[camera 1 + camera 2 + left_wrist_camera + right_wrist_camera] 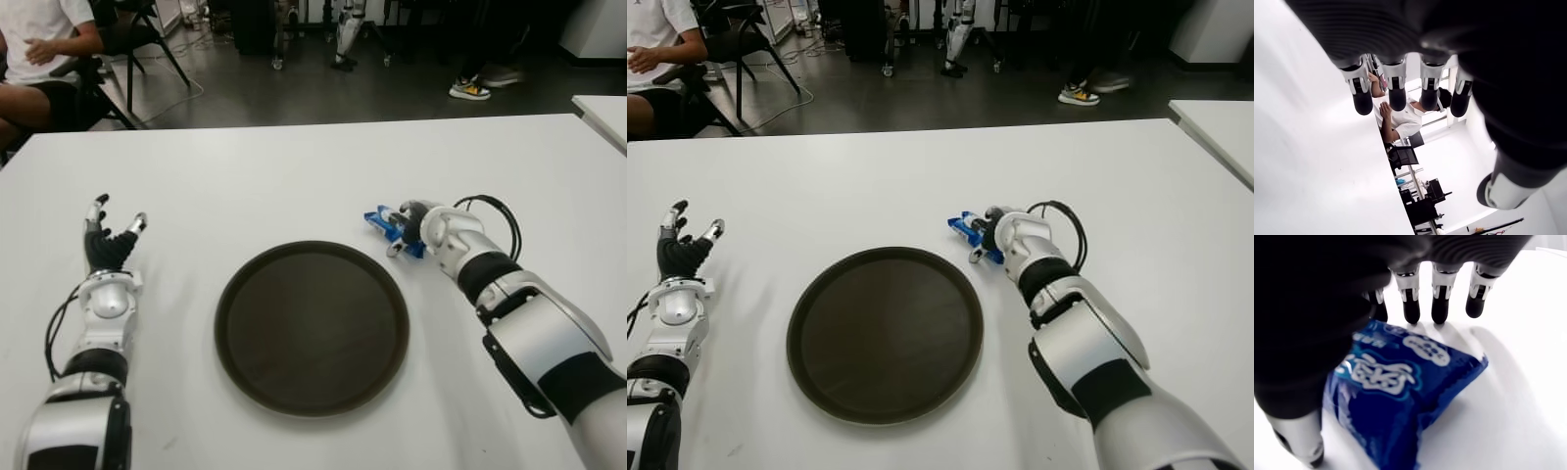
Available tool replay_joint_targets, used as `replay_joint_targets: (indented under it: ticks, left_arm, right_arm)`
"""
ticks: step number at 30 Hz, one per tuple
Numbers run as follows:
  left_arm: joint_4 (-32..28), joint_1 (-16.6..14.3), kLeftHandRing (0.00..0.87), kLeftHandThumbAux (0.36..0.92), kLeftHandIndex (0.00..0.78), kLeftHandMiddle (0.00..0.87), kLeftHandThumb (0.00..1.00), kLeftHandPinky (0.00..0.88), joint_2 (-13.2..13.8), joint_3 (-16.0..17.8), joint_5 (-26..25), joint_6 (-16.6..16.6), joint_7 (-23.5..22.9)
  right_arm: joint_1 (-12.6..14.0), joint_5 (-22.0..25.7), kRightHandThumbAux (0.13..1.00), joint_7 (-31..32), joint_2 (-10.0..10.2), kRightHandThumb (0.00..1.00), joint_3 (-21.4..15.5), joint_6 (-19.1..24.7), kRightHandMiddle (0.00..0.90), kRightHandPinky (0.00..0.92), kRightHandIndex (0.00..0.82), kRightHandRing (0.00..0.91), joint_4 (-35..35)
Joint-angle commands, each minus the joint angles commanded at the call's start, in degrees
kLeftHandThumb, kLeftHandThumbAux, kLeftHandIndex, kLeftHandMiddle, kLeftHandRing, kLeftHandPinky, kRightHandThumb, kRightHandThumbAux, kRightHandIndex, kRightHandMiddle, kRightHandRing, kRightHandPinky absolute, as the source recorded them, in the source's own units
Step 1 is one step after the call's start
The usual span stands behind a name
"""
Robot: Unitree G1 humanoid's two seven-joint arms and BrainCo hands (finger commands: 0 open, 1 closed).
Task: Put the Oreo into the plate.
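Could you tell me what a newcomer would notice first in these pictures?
Probably the large dark round plate, empty, in the middle of the white table. Just past its right rim, the right hand has its fingers over a blue Oreo packet. The left hand shows open, left of the plate.

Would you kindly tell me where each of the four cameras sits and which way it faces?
Left eye view: on the head, looking down at the white table; both arms, dark plate between them.
Right eye view: same scene from slightly aside; right hand at the Oreo pack.
Left wrist view: on the left wrist, along the open left hand toward a seated person.
Right wrist view: on the right wrist, fingers over the pack.
Shared: both eye views show the plate.
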Motion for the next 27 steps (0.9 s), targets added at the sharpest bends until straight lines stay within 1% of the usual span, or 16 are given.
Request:
replay_joint_targets:
  ticks: [4, 5, 7, 8, 10, 12, 16, 17, 18, 19, 20, 21, 22, 24, 25, 27]
  left_arm:
    - [-0.89, 0.61, 0.0, 0.671, 0.0, 0.0, 0.0, 0.0, 0.1, -0.27, 0.48, -0.32, 0.55]
    - [-1.12, 0.78, 0.0, 0.672, 0.0, 0.0, 0.0, 0.0, 0.08, -0.36, 0.53, -0.47, 0.41]
    - [-1.42, 0.97, 0.0, 0.68, 0.0, 0.0, 0.0, 0.0, 0.06, -0.44, 0.56, -0.56, 0.2]
    - [-1.82, 1.14, 0.0, 0.681, 0.0, 0.0, 0.0, 0.0, -0.14, -0.48, 0.52, -0.69, 0.13]
    - [-2.39, 1.42, 0.0, 0.69, 0.001, 0.0, 0.0, 0.0, -0.42, -0.39, 0.27, -1.0, -0.12]
    - [-2.64, 1.62, 0.0, 0.697, 0.004, 0.0, 0.0, 0.0, -0.47, -0.27, 0.04, -1.22, -0.38]
    - [-3.12, 1.95, 0.0, 0.704, 0.006, 0.0, 0.0, 0.0, -0.53, -0.25, 0.04, -1.39, -0.34]
    - [-3.24, 2.05, 0.0, 0.704, 0.007, 0.0, 0.0, 0.0, -0.49, -0.31, 0.18, -1.38, -0.12]
    - [-3.32, 2.11, 0.0, 0.705, 0.006, 0.0, 0.0, 0.0, -0.45, -0.34, 0.29, -1.36, 0.03]
    - [-3.25, 2.12, 0.0, 0.705, 0.005, 0.0, 0.0, 0.0, -0.38, -0.37, 0.4, -1.32, 0.21]
    - [-3.23, 2.16, 0.0, 0.703, 0.006, 0.0, 0.0, 0.0, -0.36, -0.39, 0.49, -1.31, 0.35]
    - [-3.07, 2.15, 0.0, 0.702, 0.006, 0.0, 0.0, 0.0, -0.3, -0.42, 0.57, -1.29, 0.48]
    - [-2.95, 2.14, 0.0, 0.699, 0.006, 0.0, 0.0, 0.0, -0.26, -0.43, 0.63, -1.28, 0.56]
    - [-2.6, 2.09, 0.0, 0.695, 0.006, 0.0, 0.0, 0.0, -0.12, -0.42, 0.7, -1.28, 0.58]
    - [-2.1, 2.0, 0.0, 0.693, 0.006, 0.0, 0.0, 0.0, 0.09, -0.37, 0.68, -1.26, 0.47]
    - [-1.75, 1.96, 0.0, 0.683, 0.002, 0.0, 0.0, 0.0, 0.17, -0.37, 0.77, -1.2, 0.62]
  right_arm:
    - [1.19, 0.6, 0.78, -4.84, 0.06, 0.0, -1.16, -0.45, 0.114, 0.021, 0.055, 0.092, -0.08]
    - [1.57, 1.0, 0.783, -7.19, 0.17, 0.0, -1.81, -0.32, 0.116, 0.025, 0.058, 0.096, -0.23]
    - [1.94, 1.49, 0.803, -9.86, 0.32, 0.0, -2.52, -0.17, 0.146, 0.109, 0.108, 0.144, -0.32]
    - [2.22, 2.06, 0.806, -11.43, 0.41, 0.0, -3.18, -0.11, 0.15, 0.12, 0.115, 0.151, -0.48]
    - [2.76, 3.31, 0.819, -14.45, 0.66, 0.0, -4.7, -0.05, 0.187, 0.189, 0.169, 0.196, -1.14]
    - [3.14, 4.28, 0.824, -16.8, 0.84, 0.0, -5.94, -0.29, 0.21, 0.224, 0.199, 0.223, -1.61]
    - [3.82, 6.02, 0.821, -20.06, 0.64, 0.0, -7.91, -1.54, 0.241, 0.244, 0.247, 0.251, -1.91]
    - [4.3, 6.91, 0.821, -21.56, 0.39, 0.0, -8.96, -2.64, 0.243, 0.245, 0.253, 0.253, -2.06]
    - [4.63, 7.56, 0.83, -22.65, 0.22, 0.054, -9.69, -3.45, 0.291, 0.324, 0.314, 0.295, -2.13]
    - [4.9, 8.23, 0.833, -23.81, 0.17, 0.075, -10.46, -4.33, 0.308, 0.352, 0.336, 0.31, -2.17]
    - [5.09, 8.65, 0.797, -24.59, 0.15, 0.294, -10.95, -4.94, 0.367, 0.423, 0.368, 0.36, -2.17]
    - [5.22, 9.05, 0.774, -25.37, 0.21, 0.435, -11.42, -5.51, 0.406, 0.469, 0.388, 0.391, -2.16]
    - [5.3, 9.32, 0.757, -25.94, 0.26, 0.528, -11.73, -5.93, 0.464, 0.525, 0.403, 0.447, -2.11]
    - [5.41, 9.71, 0.743, -26.81, 0.3, 0.609, -12.2, -6.61, 0.515, 0.575, 0.416, 0.496, -2.0]
    - [5.52, 9.98, 0.74, -27.35, 0.28, 0.626, -12.6, -7.1, 0.541, 0.598, 0.419, 0.526, -1.97]
    - [5.77, 10.47, 0.731, -28.43, 0.26, 0.668, -13.38, -8.04, 0.633, 0.664, 0.428, 0.63, -1.96]
